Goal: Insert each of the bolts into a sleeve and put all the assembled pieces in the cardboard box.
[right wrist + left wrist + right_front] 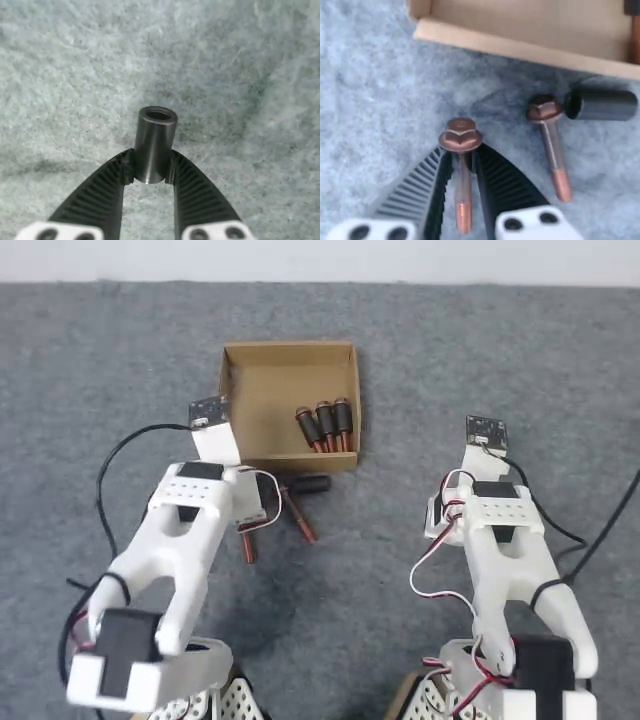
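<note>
Gripping a copper-coloured bolt point(460, 136) by its shank, the left gripper point(461, 159) is clenched just under the flanged head, near the closest wall of the cardboard box point(520, 47). Whether that bolt is lifted or rests on the grey counter point(370, 100) is hard to tell from these angles. A second bolt point(551, 145) lies free on the counter just beside it. Its head almost touches the open end of a loose black sleeve point(602, 104), which lies on its side along the box wall. Inside the box, three assembled pieces point(325, 425) lie side by side in the right-hand part, near the wall facing the arms. The right gripper point(150, 167) is well apart from the box. It is clamped around the lower part of a second sleeve point(155, 135), whose open bore points upwards.
</note>
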`<state>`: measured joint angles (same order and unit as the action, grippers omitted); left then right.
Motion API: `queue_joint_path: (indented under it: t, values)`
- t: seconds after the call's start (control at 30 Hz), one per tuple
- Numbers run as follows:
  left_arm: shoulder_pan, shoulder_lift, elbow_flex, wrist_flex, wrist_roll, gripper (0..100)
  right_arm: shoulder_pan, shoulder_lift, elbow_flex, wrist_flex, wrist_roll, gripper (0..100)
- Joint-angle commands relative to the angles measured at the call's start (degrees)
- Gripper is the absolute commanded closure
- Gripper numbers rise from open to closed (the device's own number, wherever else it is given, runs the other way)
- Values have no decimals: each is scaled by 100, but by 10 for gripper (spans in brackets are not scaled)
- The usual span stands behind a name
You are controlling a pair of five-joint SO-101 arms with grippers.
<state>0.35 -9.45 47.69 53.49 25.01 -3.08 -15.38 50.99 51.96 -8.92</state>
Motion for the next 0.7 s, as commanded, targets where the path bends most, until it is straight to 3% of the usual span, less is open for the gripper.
queue_joint_path:
  t: [0.0, 0.17, 0.37, 0.67]
  values:
    - [-26, -624, -57, -105, 88, 988, 31, -295, -44, -75, 105, 991]
    - [-53, -853, 13, -149, 88, 988, 31, -295, -44, -127, 105, 991]
    - [-730, -1055, 31, -563, 97, 988, 31, -286, 79, -391, 105, 991]
    - [-1196, -1046, 338, -1336, 774, 988, -435, -295, 62, -831, 114, 991]
